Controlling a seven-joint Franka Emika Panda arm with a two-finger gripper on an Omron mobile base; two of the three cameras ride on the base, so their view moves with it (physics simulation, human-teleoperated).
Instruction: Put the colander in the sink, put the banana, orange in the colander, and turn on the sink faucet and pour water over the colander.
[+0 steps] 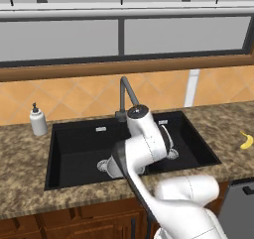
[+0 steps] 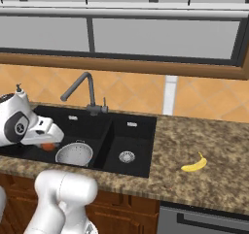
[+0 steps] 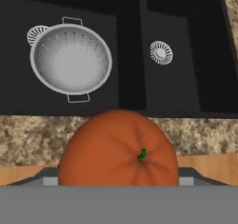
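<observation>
A: What does the gripper [image 3: 119, 183] have?

B: It is clamped on the orange [image 3: 119, 148]. In the hand view the fruit sits between two grey finger pieces at its lower sides, green stem nub facing the camera, right of its middle. The fingertips themselves are hidden behind it.

A: And from the base?

B: In the right base view a sliver of the orange [image 2: 47, 146] shows under the white hand, just left of the colander [image 2: 74, 154]. The fingers can't be made out there.

A: Where is the colander?

B: Upright in the larger basin of the sink [image 2: 138, 150], beside its drain. In the hand view the colander [image 3: 70, 59] has its two handles on a near-to-far line, and it covers part of the drain behind it. In the left base view the arm blocks most of it.

A: The banana?

B: On the counter right of the sink, well apart from it. The banana [image 2: 195, 164] lies with its long axis slanting up to the right, dark tip at the upper end.

A: The sink faucet?

B: The sink faucet [image 2: 80, 90] stands behind the divider, spout out over the larger basin.
</observation>
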